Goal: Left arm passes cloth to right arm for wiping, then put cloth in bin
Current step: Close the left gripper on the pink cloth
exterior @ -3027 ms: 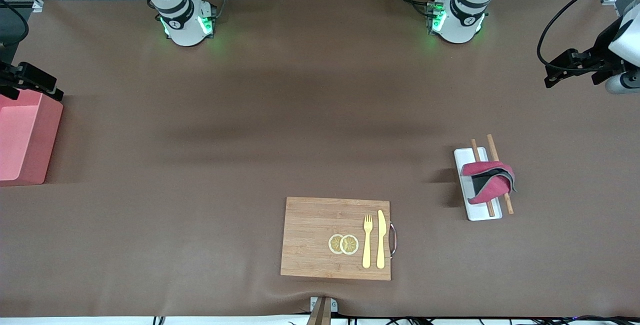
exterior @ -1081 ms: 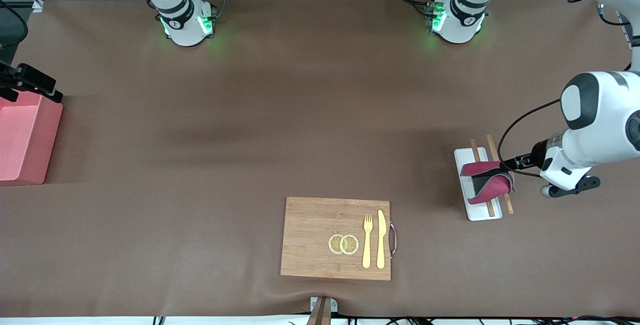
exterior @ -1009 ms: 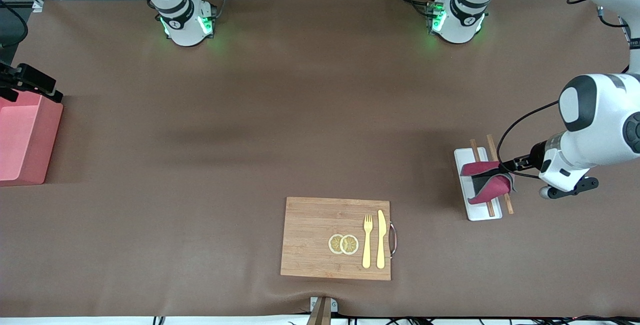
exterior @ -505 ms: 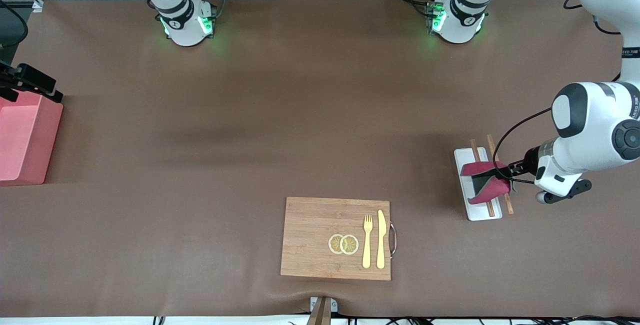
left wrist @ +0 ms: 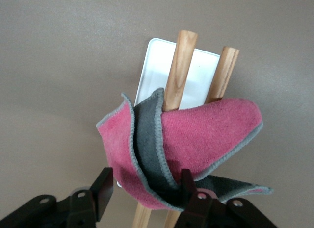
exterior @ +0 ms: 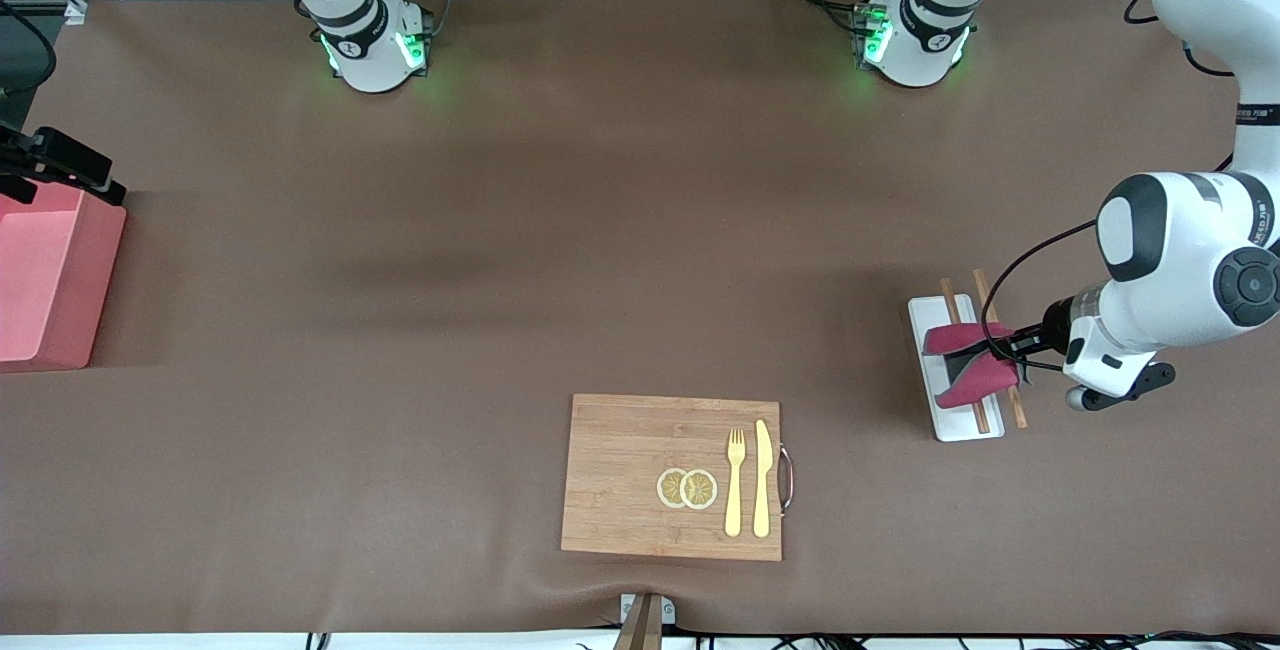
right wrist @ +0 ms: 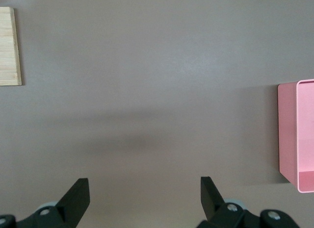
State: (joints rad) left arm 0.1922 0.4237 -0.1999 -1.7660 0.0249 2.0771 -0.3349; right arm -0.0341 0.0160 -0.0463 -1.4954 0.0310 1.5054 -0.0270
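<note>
Left gripper [exterior: 1003,355] has slid closer; its open fingers sit around the soft red-and-grey cloth [left wrist: 189,139] on the white tray [exterior: 958,420]. Right gripper [right wrist: 142,198] waits open, pink bin [right wrist: 297,135] at its three o'clock.

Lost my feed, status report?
Left gripper open around cloth on two wooden sticks over white tray. Right gripper open, waiting above table by bin. Nothing blocking.

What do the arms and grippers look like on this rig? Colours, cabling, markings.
Both are glossy white Frankas with black joint bands and caps. Green lights glow on the bases. The left arm's wrist carries small dark lettering on one link, and a thin black cable loops to the left gripper. Both grippers are matte black with flat angular fingers, screw holes showing on the right gripper.
</note>
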